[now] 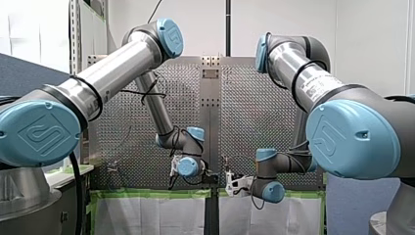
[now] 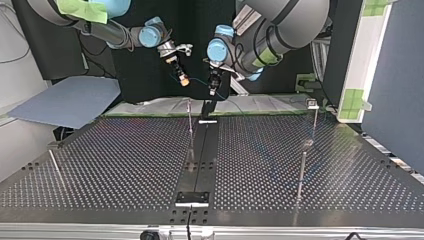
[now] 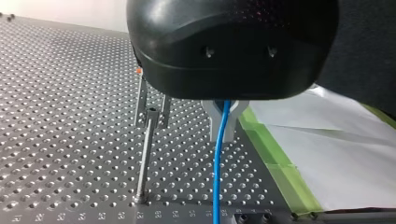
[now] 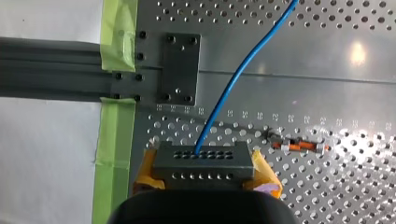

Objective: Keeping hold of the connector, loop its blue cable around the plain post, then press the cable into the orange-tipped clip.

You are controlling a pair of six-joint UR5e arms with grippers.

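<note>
In the right wrist view my right gripper [image 4: 205, 171] has its yellow pads shut on a grey connector [image 4: 203, 158], one pad on each side. The blue cable [image 4: 238, 74] leaves the connector's face and runs off over the perforated table. In the left wrist view my left gripper [image 3: 225, 137] has its pale fingers shut on the same blue cable [image 3: 217, 177], which hangs down from between them. Beside that gripper stands the orange-tipped clip [image 3: 138, 91] on top of its post. In the top view both grippers hover over the table's far edge, my right [image 2: 183, 78] beside my left [image 2: 214, 91].
Green tape [image 3: 275, 158] and a white sheet [image 3: 336, 163] border the table's edge by the grippers. A centre rail with metal plates [image 2: 192, 197] crosses the table. Thin posts [image 2: 302, 172] stand at the top view's right, and one [image 2: 55, 167] at its left.
</note>
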